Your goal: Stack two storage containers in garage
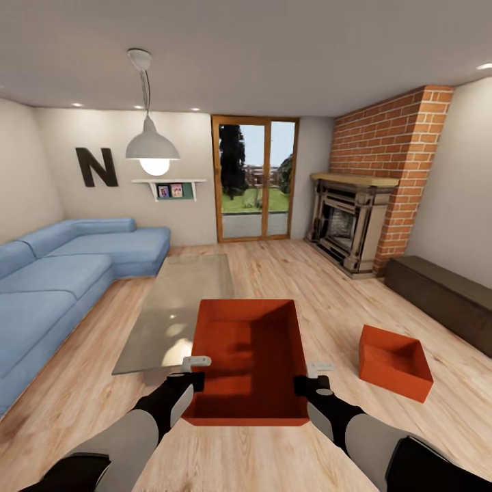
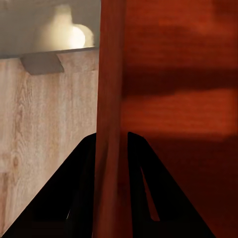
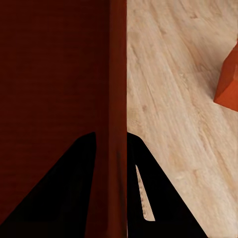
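While gripping one storage container (image 1: 249, 359) by opposite walls, left gripper (image 1: 193, 379) & right gripper (image 1: 311, 384) clamped on thin rims, held over living-rm wood floor (image 1: 328, 287) (second container (image 1: 395, 361) on planks nearby), garage trip and stacking both pending.

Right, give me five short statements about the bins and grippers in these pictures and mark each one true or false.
1. Both grippers clamp walls of one storage container. True: the left gripper pinches its left wall, the right gripper its right wall.
2. The second storage container sits on the glass coffee table. False: it rests on the wood plank floor, to the robot's right.
3. The held container is empty. True.
4. The robot stands in the garage. False: a brick fireplace and blue sofa mark the living room.
5. The two containers are stacked. False: they are apart.
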